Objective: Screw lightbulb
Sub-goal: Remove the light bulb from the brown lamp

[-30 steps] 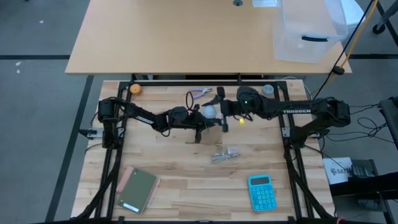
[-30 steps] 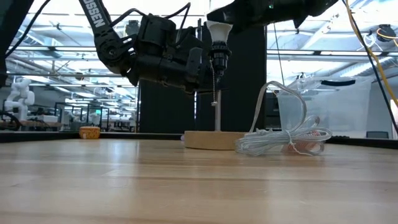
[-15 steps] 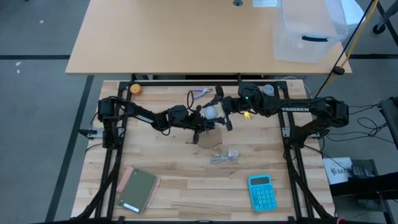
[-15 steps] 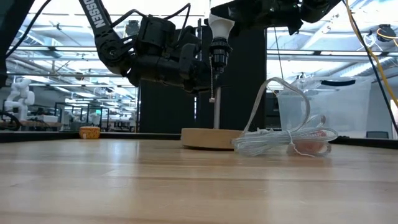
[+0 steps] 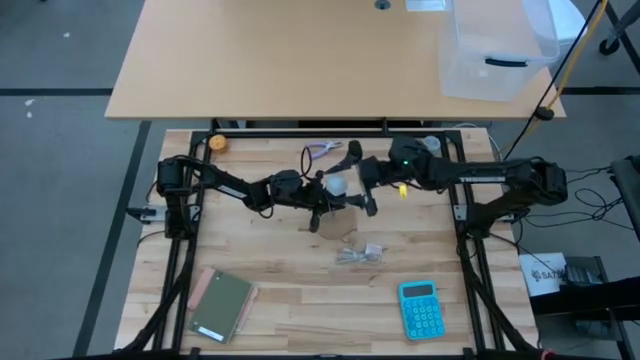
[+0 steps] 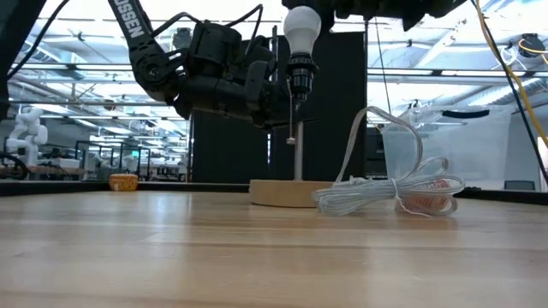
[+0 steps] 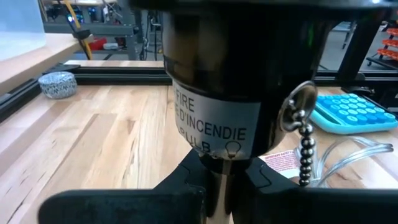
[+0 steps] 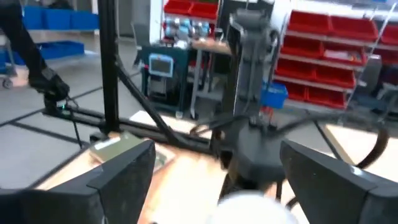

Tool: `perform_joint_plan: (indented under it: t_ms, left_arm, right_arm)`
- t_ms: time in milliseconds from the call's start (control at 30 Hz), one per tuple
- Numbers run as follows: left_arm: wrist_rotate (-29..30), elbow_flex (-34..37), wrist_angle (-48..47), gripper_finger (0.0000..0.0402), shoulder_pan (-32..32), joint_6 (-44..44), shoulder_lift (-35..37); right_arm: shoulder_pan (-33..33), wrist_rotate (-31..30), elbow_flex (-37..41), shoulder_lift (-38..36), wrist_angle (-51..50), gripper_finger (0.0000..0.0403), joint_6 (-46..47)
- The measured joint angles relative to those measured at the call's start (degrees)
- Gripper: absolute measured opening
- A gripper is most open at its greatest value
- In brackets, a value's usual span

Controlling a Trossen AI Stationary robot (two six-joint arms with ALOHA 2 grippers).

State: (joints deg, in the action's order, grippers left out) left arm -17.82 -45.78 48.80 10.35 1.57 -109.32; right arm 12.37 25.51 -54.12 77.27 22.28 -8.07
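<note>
The whitish lightbulb (image 6: 301,26) stands upright with its screw end in the black socket (image 6: 298,73) of a small lamp. The lamp's thin stem rises from a round wooden base (image 6: 282,192) on the table. In the high view the bulb (image 5: 335,183) is at the table's middle far part. My left gripper (image 5: 318,200) is shut on the lamp just under the socket (image 7: 217,93). My right gripper (image 5: 360,182) is open. Its fingers (image 8: 124,171) stand on either side of the bulb's top (image 8: 249,208), apart from it. My left gripper pinches the lamp's stem (image 7: 217,186) right below the socket between its two fingers. It comes level from the table's left side, its fingers across the upright stem. The lamp stands upright with its wooden base on the table.
A coiled clear cord lies near the lamp's base on the near side. A blue calculator (image 5: 420,308) and a green notebook (image 5: 222,305) lie toward the near edge. Purple-handled pliers (image 5: 322,150) and an orange object (image 5: 217,143) lie by the far edge.
My right gripper, which covered the bulb's top a second ago, has come off it and drawn back up and toward the table's right. The bulb's whole globe now shows in the low view. The lamp's base has slid slightly on the table.
</note>
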Motion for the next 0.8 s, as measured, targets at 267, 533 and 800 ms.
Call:
perform_joint_plan:
  t_ms: [267,533,800]
  left_arm:
    - [2.1,0.0,-0.2,0.0031,0.0,-0.8,0.0]
    - [4.5,0.0,-0.2,0.0031,-0.1,-1.3,0.0]
    - [4.8,0.0,-0.2,0.0031,-0.1,-1.3,0.0]
  right_arm:
    - [-8.6,-27.3,0.0,-6.9,-3.0,0.0342,-2.2]
    - [-19.6,-55.2,0.0,-5.7,-3.2,0.0341,-6.3]
    - [-25.0,-68.6,0.1,-0.8,-3.3,0.0341,-3.1]
